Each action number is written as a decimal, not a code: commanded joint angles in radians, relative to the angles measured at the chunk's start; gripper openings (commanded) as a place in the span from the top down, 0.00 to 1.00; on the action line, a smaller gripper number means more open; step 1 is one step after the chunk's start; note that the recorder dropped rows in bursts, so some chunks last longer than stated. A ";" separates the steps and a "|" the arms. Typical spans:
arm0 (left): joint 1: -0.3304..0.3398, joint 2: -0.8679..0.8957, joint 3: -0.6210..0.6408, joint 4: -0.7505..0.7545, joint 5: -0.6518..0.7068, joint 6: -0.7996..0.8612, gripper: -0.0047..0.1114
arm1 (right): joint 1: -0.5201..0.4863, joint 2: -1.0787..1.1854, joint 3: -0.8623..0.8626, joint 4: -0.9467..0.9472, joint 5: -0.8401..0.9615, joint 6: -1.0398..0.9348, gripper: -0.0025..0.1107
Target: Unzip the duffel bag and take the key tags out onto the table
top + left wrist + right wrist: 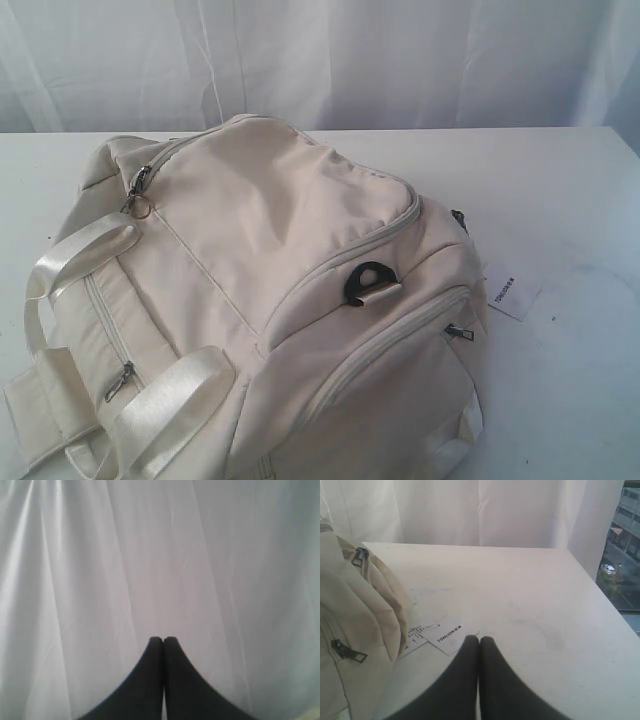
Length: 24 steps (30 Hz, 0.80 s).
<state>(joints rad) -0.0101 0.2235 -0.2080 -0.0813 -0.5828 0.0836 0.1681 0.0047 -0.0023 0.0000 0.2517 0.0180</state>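
The cream-white duffel bag (270, 300) lies zipped on the table (570, 200), filling the left and middle of the exterior view. Its main zipper pull (138, 185) with a ring sits at the bag's far left end. The bag's end (350, 620) also shows in the right wrist view. The key tags are hidden. My left gripper (163, 639) is shut and empty, facing only the curtain. My right gripper (479, 639) is shut and empty above the table, beside the bag's end. Neither gripper shows in the exterior view.
A white paper label (512, 291) lies on the table at the bag's right end; the same label (447, 634) sits just ahead of the right gripper. A white curtain (330, 60) hangs behind the table. The table's right edge (605, 605) borders a window.
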 commanded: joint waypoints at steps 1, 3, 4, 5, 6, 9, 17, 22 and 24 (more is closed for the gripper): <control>-0.001 0.089 -0.102 0.090 0.161 -0.203 0.96 | -0.009 -0.005 0.002 0.006 -0.018 0.007 0.98; -0.001 0.125 -0.162 0.090 0.369 -0.201 0.96 | -0.009 -0.005 0.002 0.008 -0.021 0.041 0.98; -0.001 0.143 -0.187 0.090 0.471 -0.175 0.96 | -0.009 -0.005 0.002 0.010 -0.023 0.066 0.98; -0.001 0.160 -0.204 0.090 0.558 -0.130 0.96 | -0.009 -0.005 0.002 0.014 -0.032 0.108 0.98; -0.001 0.177 -0.212 0.090 0.604 -0.084 0.96 | -0.009 -0.005 0.002 0.031 -0.045 0.158 0.98; -0.005 0.204 -0.216 0.090 0.684 0.066 0.96 | -0.009 -0.005 0.002 0.038 -0.104 0.239 0.98; -0.052 0.197 -0.216 0.090 0.687 0.105 0.96 | -0.009 -0.005 0.002 0.049 -0.377 0.361 0.98; -0.073 0.160 -0.216 0.090 0.679 0.105 0.96 | -0.009 -0.005 0.002 0.051 -0.491 0.443 0.98; -0.085 0.145 -0.214 0.090 0.667 0.112 0.96 | -0.009 -0.005 0.002 0.051 -0.503 0.443 0.98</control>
<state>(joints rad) -0.0782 0.3923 -0.4159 0.0129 0.1019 0.1886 0.1681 0.0047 -0.0023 0.0496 -0.2090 0.4476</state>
